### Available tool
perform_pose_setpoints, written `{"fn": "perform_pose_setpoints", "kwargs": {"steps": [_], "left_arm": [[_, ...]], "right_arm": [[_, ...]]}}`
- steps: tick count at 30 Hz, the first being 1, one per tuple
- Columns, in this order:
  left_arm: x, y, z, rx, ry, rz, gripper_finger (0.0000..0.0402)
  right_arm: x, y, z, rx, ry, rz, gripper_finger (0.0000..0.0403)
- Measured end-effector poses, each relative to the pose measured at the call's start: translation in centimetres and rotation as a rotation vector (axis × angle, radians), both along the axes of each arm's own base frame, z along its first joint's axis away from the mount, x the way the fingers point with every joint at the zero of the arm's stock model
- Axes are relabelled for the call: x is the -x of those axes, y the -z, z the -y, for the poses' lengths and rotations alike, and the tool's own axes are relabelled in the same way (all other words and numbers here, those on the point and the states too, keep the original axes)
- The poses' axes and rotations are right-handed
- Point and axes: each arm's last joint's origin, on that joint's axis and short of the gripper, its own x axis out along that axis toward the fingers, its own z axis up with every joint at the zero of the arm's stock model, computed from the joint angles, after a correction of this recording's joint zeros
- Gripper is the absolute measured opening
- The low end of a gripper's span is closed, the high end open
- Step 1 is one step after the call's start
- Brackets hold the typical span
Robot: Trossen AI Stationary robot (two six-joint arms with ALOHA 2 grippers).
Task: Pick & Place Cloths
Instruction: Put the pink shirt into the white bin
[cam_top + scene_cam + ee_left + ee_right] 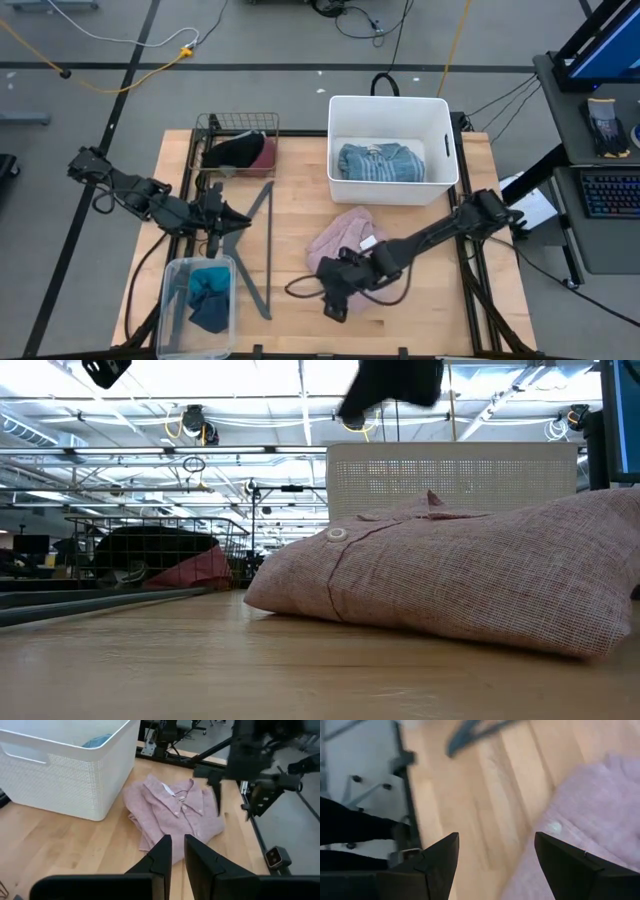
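On pale wood, rumpled woven pink shirt (340,245), right end effector (334,305) open above, left end effector (243,218) closed.

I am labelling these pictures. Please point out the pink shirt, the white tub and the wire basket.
pink shirt (335,243): high view, bare fabric.
white tub (392,100): high view, far rim.
wire basket (205,128): high view, rim corner.

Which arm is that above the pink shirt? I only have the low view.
Observer: The right one. The right gripper is open and empty, over the edge of the pink shirt.
Operator: Anything in the white tub?
Observer: Yes, a blue striped top lies in the white tub.
Operator: Left arm?
Observer: The left gripper is shut and empty, over the table to the shirt's left, pointing toward it.
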Motion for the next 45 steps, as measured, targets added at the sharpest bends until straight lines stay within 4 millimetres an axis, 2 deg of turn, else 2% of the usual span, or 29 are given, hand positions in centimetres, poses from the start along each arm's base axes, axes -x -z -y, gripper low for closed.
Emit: {"fn": "perform_pose_setpoints", "kwargs": {"steps": [10, 15, 19, 25, 31, 40, 45], "left_arm": [[0.2, 0.1, -0.1, -0.03, 0.021, -0.003, 0.0049], [0.2, 0.2, -0.1, -0.042, 0.025, -0.014, 0.0049], [0.3, 0.3, -0.1, -0.05, 0.025, -0.031, 0.0049], [0.3, 0.3, -0.1, -0.05, 0.026, -0.031, 0.0049], [0.3, 0.3, -0.1, -0.047, 0.033, -0.033, 0.0049], [0.3, 0.4, 0.1, -0.019, 0.076, -0.043, 0.0049], [0.3, 0.4, 0.1, -0.018, 0.076, -0.043, 0.0049]], "right_arm": [[-1.5, 4.9, 1.7, 0.022, 0.119, -0.214, 0.0256], [-2.1, 8.7, 1.7, 0.049, 0.184, -0.324, 0.0256], [-2.9, 11.3, 1.1, 0.042, 0.24, -0.338, 0.0256], [-3.3, 11.6, 1.0, 0.035, 0.256, -0.304, 0.0251], [-3.0, 11.8, 0.8, 0.032, 0.278, -0.325, 0.0223], [-0.8, 15.2, 1.1, -0.008, 0.373, -0.432, 0.0164], [-0.1, 16.0, 0.4, -0.038, 0.42, -0.437, 0.0125]]}}
